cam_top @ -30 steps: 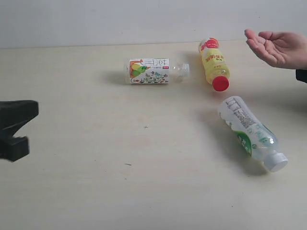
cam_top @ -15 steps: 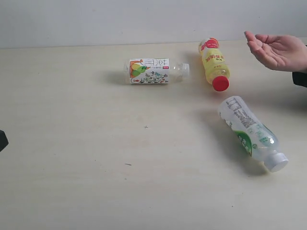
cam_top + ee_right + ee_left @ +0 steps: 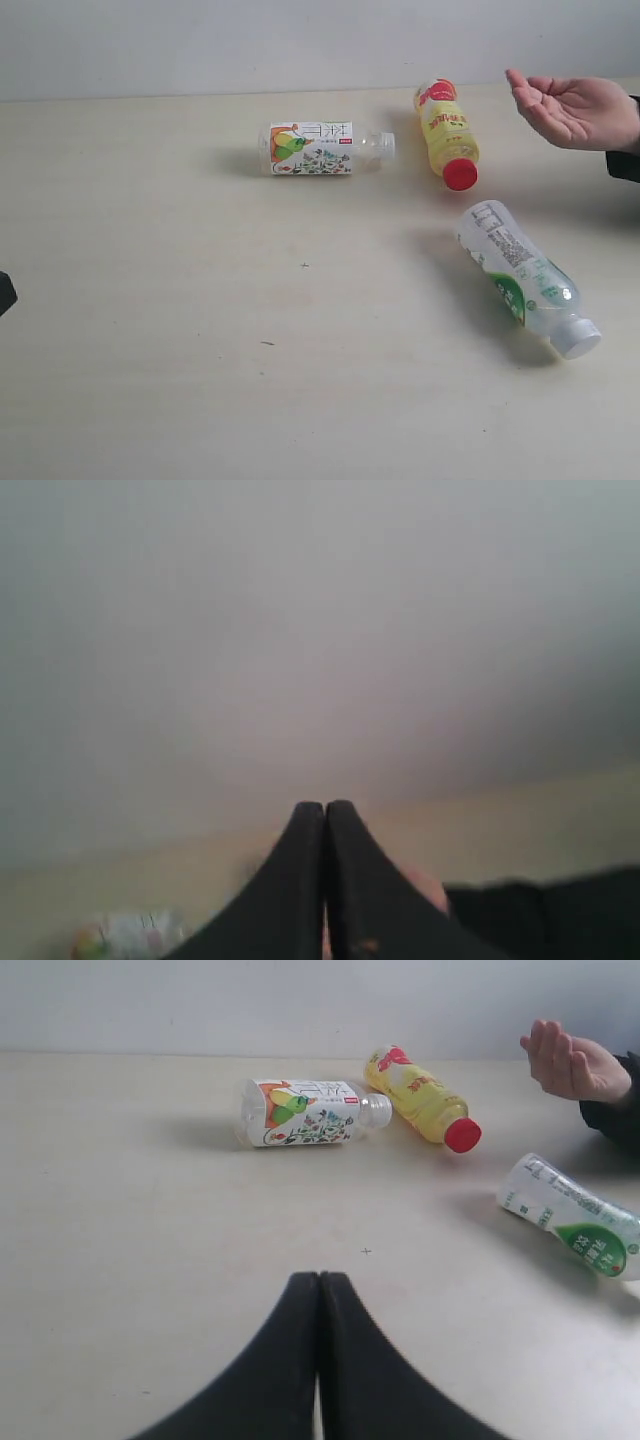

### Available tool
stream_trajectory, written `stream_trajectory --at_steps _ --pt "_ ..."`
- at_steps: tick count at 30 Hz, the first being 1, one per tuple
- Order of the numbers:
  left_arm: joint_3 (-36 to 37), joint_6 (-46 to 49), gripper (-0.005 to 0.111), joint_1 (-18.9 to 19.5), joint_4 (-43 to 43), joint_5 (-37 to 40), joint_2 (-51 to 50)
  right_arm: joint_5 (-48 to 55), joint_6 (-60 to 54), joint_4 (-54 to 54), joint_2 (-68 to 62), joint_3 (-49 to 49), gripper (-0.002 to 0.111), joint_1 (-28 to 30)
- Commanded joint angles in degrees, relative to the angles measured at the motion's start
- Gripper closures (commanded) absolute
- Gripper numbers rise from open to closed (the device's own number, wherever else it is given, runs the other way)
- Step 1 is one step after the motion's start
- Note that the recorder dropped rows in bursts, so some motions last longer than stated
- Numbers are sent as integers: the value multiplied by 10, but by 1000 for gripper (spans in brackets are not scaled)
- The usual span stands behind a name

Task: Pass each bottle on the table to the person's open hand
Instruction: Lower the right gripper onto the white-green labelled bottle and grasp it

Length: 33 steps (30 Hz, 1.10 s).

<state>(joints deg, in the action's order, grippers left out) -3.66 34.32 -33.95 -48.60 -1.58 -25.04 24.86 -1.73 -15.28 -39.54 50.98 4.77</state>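
Bottles: three in view, all lying on their sides on the table (image 3: 200,380). Fruit-label bottle (image 3: 312,149) is far, about centre. Yellow bottle (image 3: 446,135) is far right, red cap pointing near. Green-label bottle (image 3: 522,275) is right and nearer, white cap pointing near-right. None touch each other.

Hand (image 3: 575,108) sits at the far right edge, palm up, fingers loosely open, nothing in it. It's just right of the yellow bottle, not touching.

Change over the last sec: left claw (image 3: 320,1278) was well inside the left edge of the ext. view, now only a dark sliver shows there, so that arm has pulled back left. Its jaws are pressed together w/ nothing between them. Hand has drifted a touch, otherwise same pose. Bottles haven't budged.

Right claw (image 3: 325,807) is also closed tight and empty. Not in the ext. view; its cam is blurry and mostly sees wall, so I can't place it exactly.

My read: a pick is getting under way and three handovers remain. W/ the left arm backed off and the hand waiting on the right, I'd guess the right arm is the one going, prob. for the yellow or green-label bottle. Either claw must open first. Round bottles on their sides may roll if nudged, so approach across the body, not along it.
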Motion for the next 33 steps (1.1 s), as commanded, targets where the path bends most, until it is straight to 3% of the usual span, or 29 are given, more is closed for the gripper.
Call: stream_trajectory --at_steps 1,3,6,10,15,17,18,19,20,21,27,33 --pt "3 -1 107 0 -6 -4 3 354 -36 80 -269 208 108 -1" --pt "3 -1 107 0 -6 -4 3 451 -51 66 -360 272 108 -1" --pt "3 -1 107 0 -6 -4 3 451 -69 65 -453 300 103 -35" --pt "3 -1 107 0 -6 -4 3 451 -70 118 -517 300 95 -120" --pt "3 -1 107 0 -6 -4 3 451 -51 141 -573 290 82 -177" --pt "3 -1 107 0 -6 -4 3 451 -55 142 -588 270 70 -187" --pt "3 -1 107 0 -6 -4 3 451 -58 141 -602 249 51 -188" --pt "3 -1 107 0 -6 -4 3 451 -58 142 -605 240 43 -188" --pt "3 -1 107 0 -6 -4 3 449 -58 147 -610 218 27 -188" --pt "3 -1 107 0 -6 -4 3 433 -58 147 -611 210 24 -188" --pt "3 -1 107 0 -6 -4 3 295 -73 153 -615 140 23 -188" --pt "3 -1 107 0 -4 -4 3 268 -73 153 -672 140 23 -188"
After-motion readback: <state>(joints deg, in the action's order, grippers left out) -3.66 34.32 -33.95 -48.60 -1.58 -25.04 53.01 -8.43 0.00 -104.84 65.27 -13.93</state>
